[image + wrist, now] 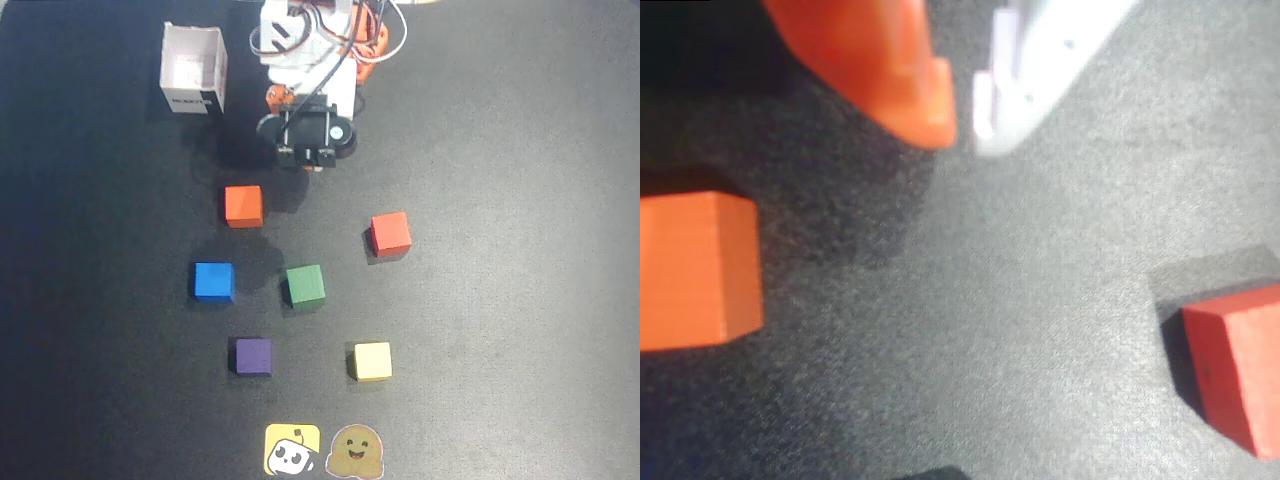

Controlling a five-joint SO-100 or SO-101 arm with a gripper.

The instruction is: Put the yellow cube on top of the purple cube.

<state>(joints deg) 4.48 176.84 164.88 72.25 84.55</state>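
In the overhead view the pale-yellow cube (372, 361) sits on the black mat near the front, right of centre. The dark purple cube (254, 356) sits level with it to the left, about a hand's width away. My gripper (310, 163) hangs far back near the arm's base, well away from both cubes. In the wrist view its orange and white fingertips nearly meet, and the gripper (962, 135) holds nothing. Neither the yellow nor the purple cube shows in the wrist view.
An orange cube (243, 206) (695, 270) and a red cube (390, 234) (1240, 360) lie just ahead of the gripper. A blue cube (213, 282) and a green cube (305, 285) lie mid-mat. A white open box (193, 70) stands back left. Two flat stickers (292, 450) lie at the front edge.
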